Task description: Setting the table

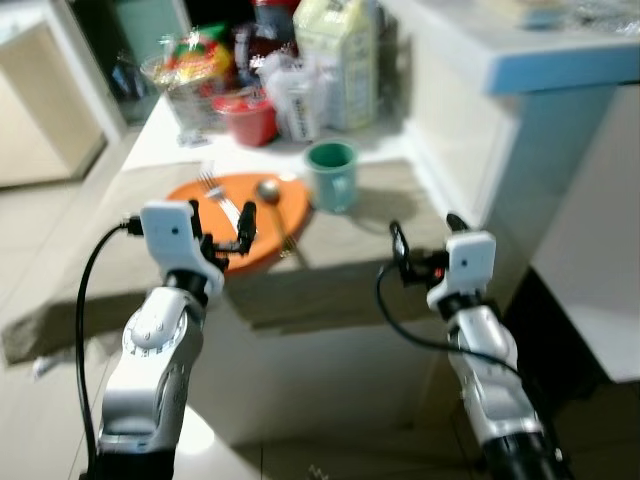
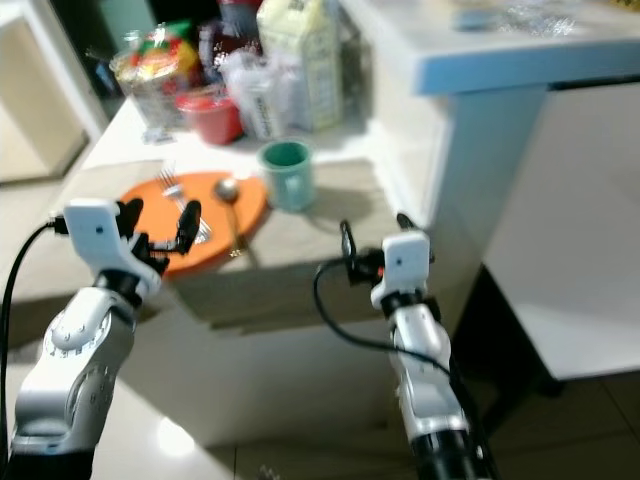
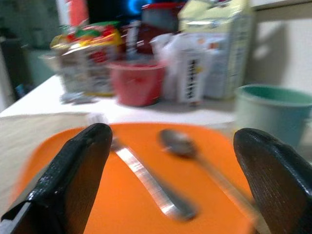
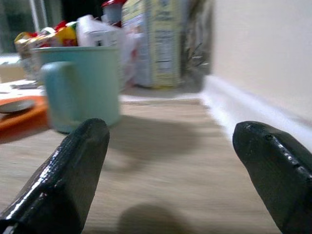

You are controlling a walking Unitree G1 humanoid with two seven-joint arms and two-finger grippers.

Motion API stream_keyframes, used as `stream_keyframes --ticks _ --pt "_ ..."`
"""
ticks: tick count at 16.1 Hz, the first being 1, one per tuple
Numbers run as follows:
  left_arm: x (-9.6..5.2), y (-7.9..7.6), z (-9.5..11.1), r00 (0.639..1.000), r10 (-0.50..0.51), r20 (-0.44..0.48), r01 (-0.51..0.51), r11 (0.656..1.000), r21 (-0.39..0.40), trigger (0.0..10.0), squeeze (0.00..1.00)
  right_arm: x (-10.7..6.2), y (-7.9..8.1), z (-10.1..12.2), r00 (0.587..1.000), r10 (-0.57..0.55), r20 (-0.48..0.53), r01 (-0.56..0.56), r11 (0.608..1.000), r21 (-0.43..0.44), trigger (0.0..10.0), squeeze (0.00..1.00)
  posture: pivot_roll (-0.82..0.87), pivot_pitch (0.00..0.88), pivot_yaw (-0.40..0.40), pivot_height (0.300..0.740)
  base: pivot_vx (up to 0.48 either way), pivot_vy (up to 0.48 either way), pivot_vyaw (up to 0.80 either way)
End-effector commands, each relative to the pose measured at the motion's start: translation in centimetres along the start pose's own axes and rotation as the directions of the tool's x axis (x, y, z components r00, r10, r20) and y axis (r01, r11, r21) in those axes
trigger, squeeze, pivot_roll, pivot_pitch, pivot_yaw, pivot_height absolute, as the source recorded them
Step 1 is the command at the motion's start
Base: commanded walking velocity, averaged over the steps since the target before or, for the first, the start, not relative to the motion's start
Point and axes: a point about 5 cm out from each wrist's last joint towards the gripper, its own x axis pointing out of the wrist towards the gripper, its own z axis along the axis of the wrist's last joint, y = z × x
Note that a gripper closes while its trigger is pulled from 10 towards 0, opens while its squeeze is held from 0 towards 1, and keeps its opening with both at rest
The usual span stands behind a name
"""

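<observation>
Two grippers: both were raised at the near edge of the cloth-covered counter (image 1: pixel 370 270), holding nothing.
Left gripper (image 1: pixel 222 236): fingers spread wide, poised over the near rim of the orange plate (image 1: pixel 280 215).
Right gripper (image 1: pixel 428 238): fingers spread wide over bare cloth, right of the plate.
Plate: a fork (image 1: pixel 218 198) and a spoon (image 1: pixel 271 205) lay side by side on it.
Green mug (image 1: pixel 332 174): upright, just beside the plate's right rim.
Behind: a red bowl (image 1: pixel 246 117), snack packets (image 1: pixel 190 62) and a carton (image 1: pixel 338 55) crowded together.
</observation>
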Motion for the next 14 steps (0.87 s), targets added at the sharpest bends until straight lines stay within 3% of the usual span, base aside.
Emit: stream_keyframes --ticks 1,8,14 --pt "-0.1 0.6 0.4 1.0 0.019 0.01 -0.019 1.0 0.024 10.0 0.0 0.5 0.7 0.1 1.0 0.014 -0.014 -0.014 1.0 0.018 10.0 0.0 -0.11 0.0 0.105 0.74 0.0 0.0 0.0" --pt "-0.3 0.5 0.5 1.0 0.023 0.001 -0.023 0.999 0.039 10.0 0.0 3.5 2.4 1.2 0.998 0.066 0.002 -0.066 0.996 0.057 10.0 0.0 -0.08 0.0 0.101 0.74 0.0 0.0 0.0" --pt "-1.3 0.9 0.6 0.999 0.029 -0.015 -0.028 0.998 0.054 10.0 0.0 5.0 2.4 1.2 0.998 0.06 -0.006 -0.06 0.997 0.042 10.0 0.0 -0.04 0.008 0.109 0.74 0.0 0.0 0.0"
